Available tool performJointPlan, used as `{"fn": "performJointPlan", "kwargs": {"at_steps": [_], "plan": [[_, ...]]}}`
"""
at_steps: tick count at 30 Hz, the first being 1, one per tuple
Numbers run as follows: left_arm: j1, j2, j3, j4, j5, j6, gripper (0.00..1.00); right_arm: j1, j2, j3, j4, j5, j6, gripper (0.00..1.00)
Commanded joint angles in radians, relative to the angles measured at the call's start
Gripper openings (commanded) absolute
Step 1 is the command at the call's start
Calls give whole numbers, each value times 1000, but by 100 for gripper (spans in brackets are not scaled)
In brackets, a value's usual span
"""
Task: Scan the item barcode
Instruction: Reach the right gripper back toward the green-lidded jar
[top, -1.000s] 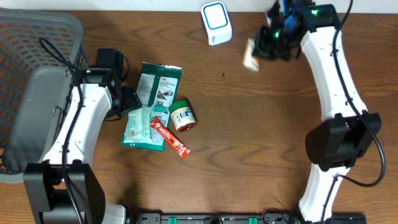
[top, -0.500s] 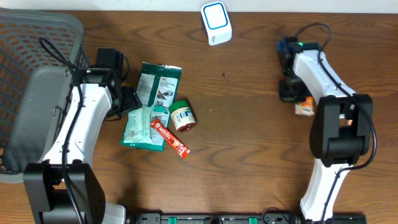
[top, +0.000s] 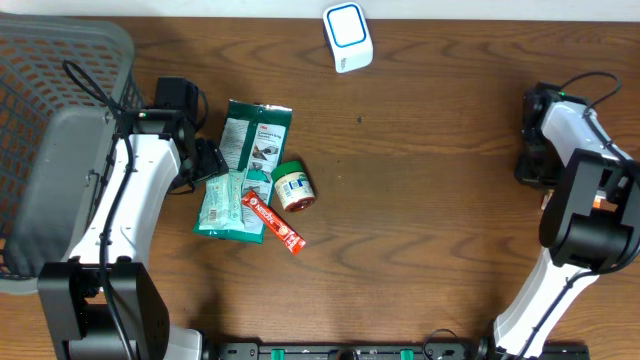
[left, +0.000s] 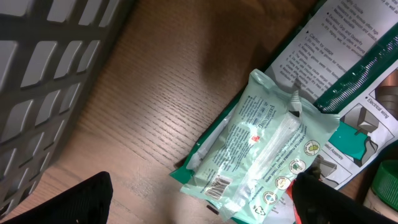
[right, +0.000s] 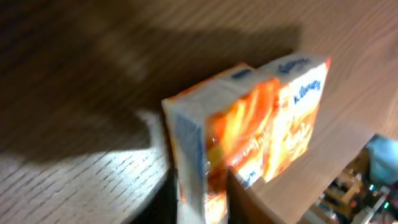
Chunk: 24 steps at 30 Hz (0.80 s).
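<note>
A white barcode scanner (top: 347, 36) with a blue face stands at the back middle of the table. In the right wrist view an orange and white tissue pack (right: 255, 118) sits low over the wood near the table's right edge. My right gripper (right: 202, 199) has a finger against each side of it, and the view is blurred. From overhead the right gripper (top: 533, 163) is at the far right, and the arm hides the pack. My left gripper (left: 208, 208) hangs open over a pale green packet (left: 267, 155) and holds nothing.
A grey basket (top: 50, 60) fills the left edge. Beside the left gripper (top: 205, 160) lie a green pouch (top: 257, 135), the pale green packet (top: 228, 205), a small jar (top: 294, 187) and a red stick pack (top: 273, 221).
My right arm has swung from beside the scanner to the table's right edge, carrying the tissue pack down with it. The left arm has not moved.
</note>
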Motion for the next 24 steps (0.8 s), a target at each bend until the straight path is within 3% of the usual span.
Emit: {"fn": "performJointPlan", "kwargs": {"at_steps": [1,2,3,4,7,18,20,24], "plan": [[4,-20,13,-2,-9,2,93,11,5,35,1,3,17,56],[4,-20,13,-2,-9,3,93,13,5,37,1,3,13,78],[4,-20,13,-2,-9,2,93,16,5,40,0,3,13,94],[4,-20,13,-2,-9,2,93,19,5,42,-1,3,7,99],[4,-20,12,-2,-9,2,93,28,5,68,-25,3,-50,99],[4,-20,12,-2,-9,2,93,57,5,279,-325,-6,-27,99],[4,-20,13,-2,-9,2,93,59,5,292,-334,-101,-27,99],[4,-20,12,-2,-9,2,93,63,5,293,-306,-542,-68,99]]}}
